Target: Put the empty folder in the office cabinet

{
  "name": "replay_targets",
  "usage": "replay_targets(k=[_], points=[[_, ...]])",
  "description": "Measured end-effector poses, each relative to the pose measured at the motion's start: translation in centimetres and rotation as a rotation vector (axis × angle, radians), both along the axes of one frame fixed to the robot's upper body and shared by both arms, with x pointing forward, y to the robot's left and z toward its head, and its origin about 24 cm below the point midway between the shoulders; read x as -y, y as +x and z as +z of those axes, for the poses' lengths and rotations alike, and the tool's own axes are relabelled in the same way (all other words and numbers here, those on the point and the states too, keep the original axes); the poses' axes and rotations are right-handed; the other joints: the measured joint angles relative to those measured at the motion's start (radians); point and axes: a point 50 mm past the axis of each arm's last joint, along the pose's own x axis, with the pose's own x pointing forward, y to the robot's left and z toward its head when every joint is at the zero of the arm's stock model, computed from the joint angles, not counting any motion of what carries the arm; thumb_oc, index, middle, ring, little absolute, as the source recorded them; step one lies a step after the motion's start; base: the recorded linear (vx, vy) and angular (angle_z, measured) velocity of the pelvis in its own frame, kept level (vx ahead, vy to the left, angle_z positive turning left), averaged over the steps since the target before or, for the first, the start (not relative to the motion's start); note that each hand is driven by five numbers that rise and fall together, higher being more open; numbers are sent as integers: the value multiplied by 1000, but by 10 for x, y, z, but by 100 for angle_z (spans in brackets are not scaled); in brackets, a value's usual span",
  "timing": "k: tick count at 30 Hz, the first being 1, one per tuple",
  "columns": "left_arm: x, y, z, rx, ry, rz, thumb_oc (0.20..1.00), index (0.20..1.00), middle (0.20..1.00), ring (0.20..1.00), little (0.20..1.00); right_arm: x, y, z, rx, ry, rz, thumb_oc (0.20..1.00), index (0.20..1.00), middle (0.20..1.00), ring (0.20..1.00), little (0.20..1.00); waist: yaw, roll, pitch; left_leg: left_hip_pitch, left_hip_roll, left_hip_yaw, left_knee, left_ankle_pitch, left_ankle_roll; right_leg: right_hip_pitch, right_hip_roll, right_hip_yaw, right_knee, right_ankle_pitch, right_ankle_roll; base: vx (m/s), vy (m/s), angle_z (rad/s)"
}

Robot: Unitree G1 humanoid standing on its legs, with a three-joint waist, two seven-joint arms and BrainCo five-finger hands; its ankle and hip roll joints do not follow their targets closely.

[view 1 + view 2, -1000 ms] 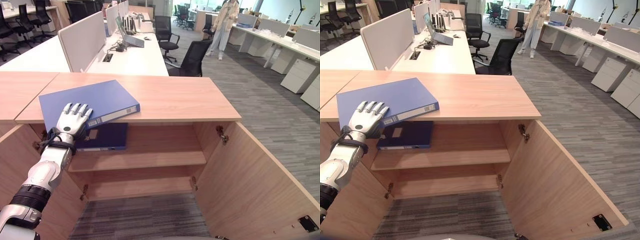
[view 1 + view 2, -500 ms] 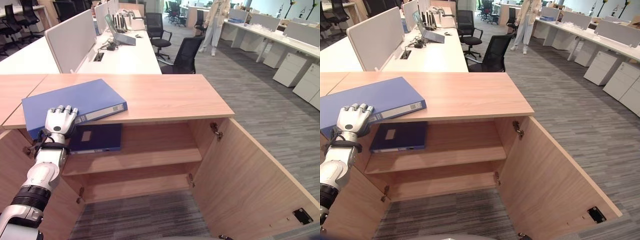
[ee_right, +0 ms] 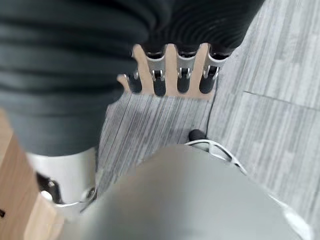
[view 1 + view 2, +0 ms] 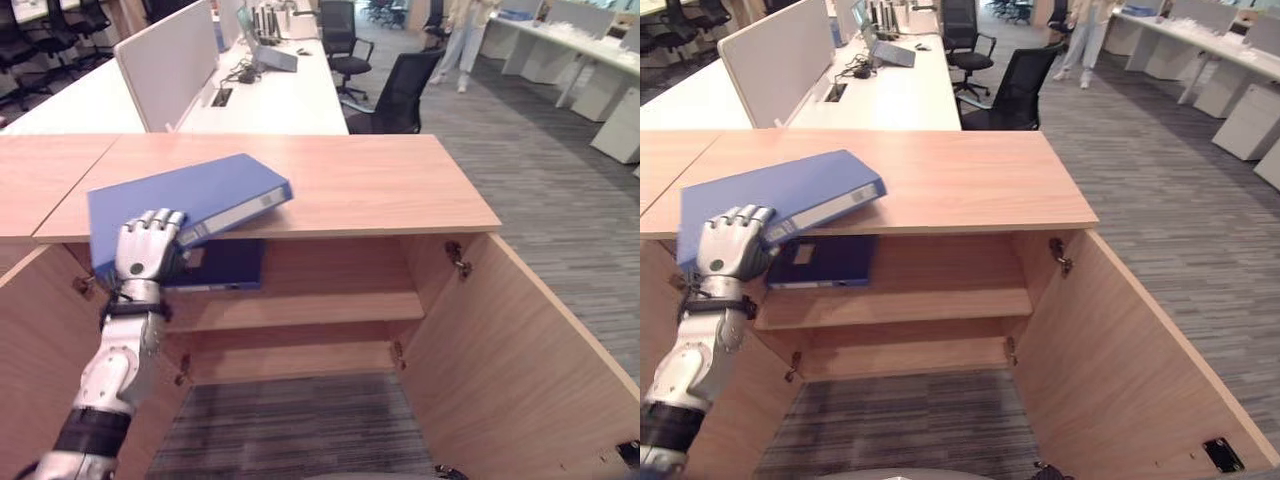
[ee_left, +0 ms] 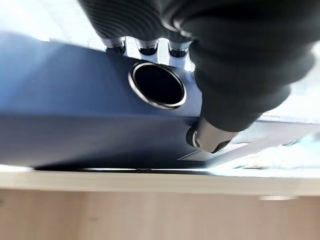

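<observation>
Presently: one light blue lever-arch folder [image 4: 185, 205], tilted at the left of the frame, being lifted off the pale wood counter [image 4: 380, 185], its near corner overhanging the front edge. Left hand [image 4: 145, 252] grips that corner, fingers [image 4: 160, 222] curled over the cover and thumb beneath. Below it, one dark navy folder [image 4: 225, 268] lying on the upper shelf [image 4: 320, 308] of the open wooden cabinet [image 4: 500, 340]. Right hand [image 3: 170, 75] idle, fingers relaxed, above the floor. Advice: draw the folder clear of the edge, bring it level, lower it and slide it in beside the navy one.
</observation>
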Motion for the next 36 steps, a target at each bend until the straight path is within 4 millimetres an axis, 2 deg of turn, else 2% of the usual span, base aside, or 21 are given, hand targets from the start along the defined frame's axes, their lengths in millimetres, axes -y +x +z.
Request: replay_targets(k=[3, 6, 12, 15, 16, 20, 21, 22, 23, 27, 30, 36], points=[[23, -7, 7, 19, -174, -157, 200, 200, 200, 200, 200, -1, 7, 1, 16, 1, 3, 1000, 1000, 1000, 1000, 1000, 10, 11, 4, -8, -2, -21, 0, 1, 1, 6, -2, -19, 0, -3, 4, 2, 14, 17], [37, -11, 16, 14, -293, -288, 200, 200, 200, 200, 200, -4, 16, 2, 40, 10, 2, 1000, 1000, 1000, 1000, 1000, 9, 13, 4, -13, -3, -27, 0, 1, 2, 6, -5, -27, 0, -5, 5, -2, 8, 8], [58, -28, 35, -11, -539, -551, 200, 200, 200, 200, 200, -6, 18, 2, 48, 3, -4, 1000, 1000, 1000, 1000, 1000, 12, 15, 3, -23, -5, -50, 1, 3, 3, 7, -6, -46, 0, -7, 6, -1, 0, 8], [60, -33, 37, -22, -694, -625, 200, 200, 200, 200, 200, -13, 23, 3, 66, 52, -37, 1000, 1000, 1000, 1000, 1000, 18, 18, -1, -31, -5, -59, 1, 5, 4, 7, -7, -55, 0, -8, 7, 13, -9, 10], [61, -36, 38, -25, -753, -654, 200, 200, 200, 200, 200, -22, 26, 3, 86, 102, -59, 1000, 1000, 1000, 1000, 1000, 21, 18, -2, -33, -4, -63, 1, 5, 3, 7, -6, -59, 0, -9, 6, 5, -16, 9], [62, -39, 37, -30, -850, -687, 200, 200, 200, 200, 200, -43, 38, 6, 149, 218, -77, 1000, 1000, 1000, 1000, 1000, 41, 17, -5, -36, -5, -70, 1, 7, 4, 8, -6, -64, 0, -9, 6, -3, -15, 5], [62, -39, 37, -30, -850, -687, 200, 200, 200, 200, 200, -43, 38, 6, 149, 218, -77, 1000, 1000, 1000, 1000, 1000, 41, 17, -5, -36, -5, -70, 1, 7, 4, 8, -6, -64, 0, -9, 6, 0, 0, 0], [58, -43, 34, -29, -888, -675, 200, 200, 200, 200, 200, -52, 54, 16, 238, 301, -114, 1000, 1000, 1000, 1000, 1000, 45, 15, -6, -40, -5, -72, 1, 8, 3, 5, -6, -64, 0, -10, 6, 0, 0, 0], [57, -44, 34, -29, -896, -673, 200, 200, 200, 200, 200, -56, 62, 20, 281, 338, -139, 1000, 1000, 1000, 1000, 1000, 45, 12, -8, -41, -5, -73, 1, 9, 3, 3, -6, -65, 0, -10, 6, 0, 0, 0], [54, -51, 38, -22, -940, -696, 200, 200, 200, 200, 200, -65, 86, 40, 431, 460, -212, 1000, 1000, 1000, 1000, 1000, 48, 2, -13, -46, -4, -73, 1, 9, 3, -1, -10, -65, 0, -10, 6, 0, 0, 0], [57, -56, 39, -35, -966, -726, 200, 200, 200, 200, 200, -64, 100, 51, 512, 510, -243, 1000, 1000, 1000, 1000, 1000, 51, -1, -15, -46, -5, -73, 1, 10, 4, -1, -12, -66, 0, -10, 6, 0, 0, 0], [56, -57, 36, -63, -1033, -730, 200, 200, 200, 200, 200, -59, 104, 57, 546, 552, -291, 1000, 1000, 1000, 1000, 1000, 53, 0, -12, -47, -5, -73, 1, 10, 4, -2, -12, -66, 0, -10, 6, 0, 0, 0]])
